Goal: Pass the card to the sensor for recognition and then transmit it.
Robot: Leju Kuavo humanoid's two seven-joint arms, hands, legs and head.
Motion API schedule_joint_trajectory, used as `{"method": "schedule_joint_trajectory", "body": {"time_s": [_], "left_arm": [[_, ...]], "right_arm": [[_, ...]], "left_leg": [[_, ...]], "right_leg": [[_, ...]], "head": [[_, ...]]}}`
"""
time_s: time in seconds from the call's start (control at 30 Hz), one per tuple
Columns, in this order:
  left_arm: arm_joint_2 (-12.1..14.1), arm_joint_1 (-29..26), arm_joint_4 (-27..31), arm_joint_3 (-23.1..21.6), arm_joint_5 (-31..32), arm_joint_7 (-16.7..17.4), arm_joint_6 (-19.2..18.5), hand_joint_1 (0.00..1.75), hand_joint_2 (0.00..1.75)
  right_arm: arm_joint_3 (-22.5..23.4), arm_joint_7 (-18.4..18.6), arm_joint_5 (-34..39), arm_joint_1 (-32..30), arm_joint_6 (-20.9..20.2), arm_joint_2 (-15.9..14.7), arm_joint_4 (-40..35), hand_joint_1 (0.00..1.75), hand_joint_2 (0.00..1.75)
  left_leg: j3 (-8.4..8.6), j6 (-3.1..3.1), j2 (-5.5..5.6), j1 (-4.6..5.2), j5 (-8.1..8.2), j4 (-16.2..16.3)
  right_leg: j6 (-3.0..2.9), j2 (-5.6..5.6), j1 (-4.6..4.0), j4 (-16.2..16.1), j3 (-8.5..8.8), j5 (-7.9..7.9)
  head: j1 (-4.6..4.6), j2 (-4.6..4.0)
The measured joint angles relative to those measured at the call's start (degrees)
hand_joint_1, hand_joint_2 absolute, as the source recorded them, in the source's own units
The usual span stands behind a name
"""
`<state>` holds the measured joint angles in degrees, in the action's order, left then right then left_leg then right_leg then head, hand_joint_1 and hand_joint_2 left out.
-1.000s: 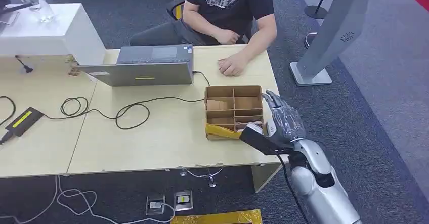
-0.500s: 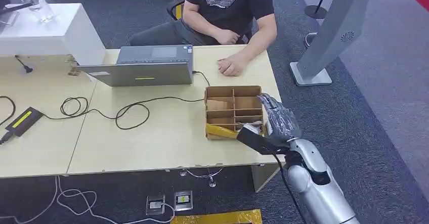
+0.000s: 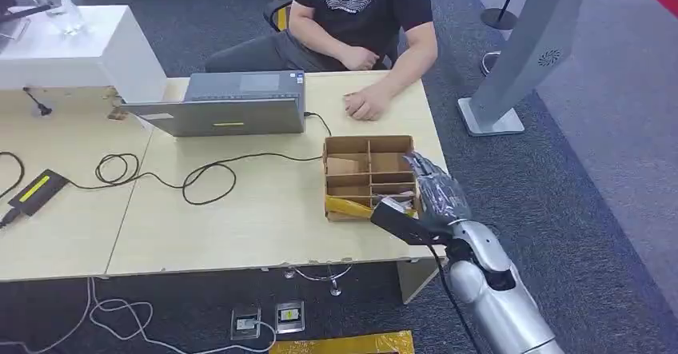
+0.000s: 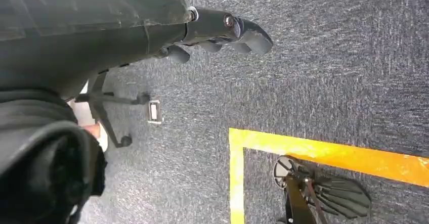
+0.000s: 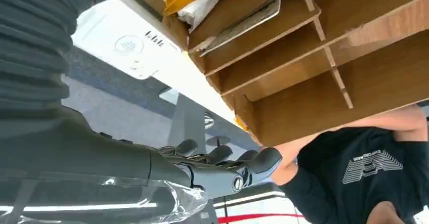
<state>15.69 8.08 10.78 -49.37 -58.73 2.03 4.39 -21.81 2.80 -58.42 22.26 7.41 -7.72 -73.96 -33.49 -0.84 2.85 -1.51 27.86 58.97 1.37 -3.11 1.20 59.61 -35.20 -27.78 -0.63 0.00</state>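
Note:
A cardboard box (image 3: 369, 140) split into several compartments stands near the table's right edge. My right hand (image 3: 438, 192) hovers over the box's right side, fingers spread and holding nothing. In the right wrist view a thin grey card (image 5: 245, 26) stands on edge in one compartment of the box (image 5: 303, 82). Beside the box sits a white sensor (image 5: 126, 44) with a contactless mark. The right hand's fingers (image 5: 222, 169) are apart from both. My left hand (image 4: 222, 29) hangs over the carpet, fingers loosely extended and holding nothing.
A person sits across the table with a hand (image 3: 366, 106) resting close behind the box. A laptop (image 3: 228, 110), looped cables (image 3: 200, 180) and a black device (image 3: 36, 190) lie to the left. Yellow wrapping (image 3: 348, 206) fills the box's near corner. A grey stand (image 3: 512, 66) rises at the right.
My right hand has moved left and lower, from beside the box's right wall to over its right compartments. The person and the table items have not moved.

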Motion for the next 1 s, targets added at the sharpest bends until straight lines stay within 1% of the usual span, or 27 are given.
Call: {"method": "schedule_joint_trajectory", "body": {"time_s": [0.17, 0.7, 1.0], "left_arm": [[0.09, 0.01, 0.00, -0.04, -0.04, 0.00, 0.00, 0.00, 0.00], [0.11, 0.01, 0.00, -1.36, 0.04, 0.00, -0.15, 0.00, 0.00], [0.18, 0.01, 0.00, -2.40, 0.44, 0.00, -0.15, 0.00, 0.00]], "right_arm": [[0.00, -0.04, -0.92, 0.19, 1.03, 0.35, 1.11, 0.00, 1.75], [-0.02, -0.33, -1.55, 1.11, 1.14, 0.74, 4.13, 0.00, 1.75], [-0.81, -1.35, -2.05, 2.49, 2.75, 1.27, 6.47, 0.00, 1.75]], "left_leg": [[0.00, 0.00, 0.00, 0.00, 0.00, 0.00], [0.00, 0.00, 0.00, 0.00, 0.00, 0.00], [0.00, 0.00, -0.01, -0.01, 0.00, 0.00]], "right_leg": [[0.00, 0.00, 0.00, 0.00, 0.00, 0.00], [0.00, 0.00, 0.00, 0.00, 0.00, 0.00], [0.00, -0.01, -0.01, 0.00, 0.00, 0.00]], "head": [[0.00, 0.00], [0.00, 0.00], [-0.02, 0.00]]}}
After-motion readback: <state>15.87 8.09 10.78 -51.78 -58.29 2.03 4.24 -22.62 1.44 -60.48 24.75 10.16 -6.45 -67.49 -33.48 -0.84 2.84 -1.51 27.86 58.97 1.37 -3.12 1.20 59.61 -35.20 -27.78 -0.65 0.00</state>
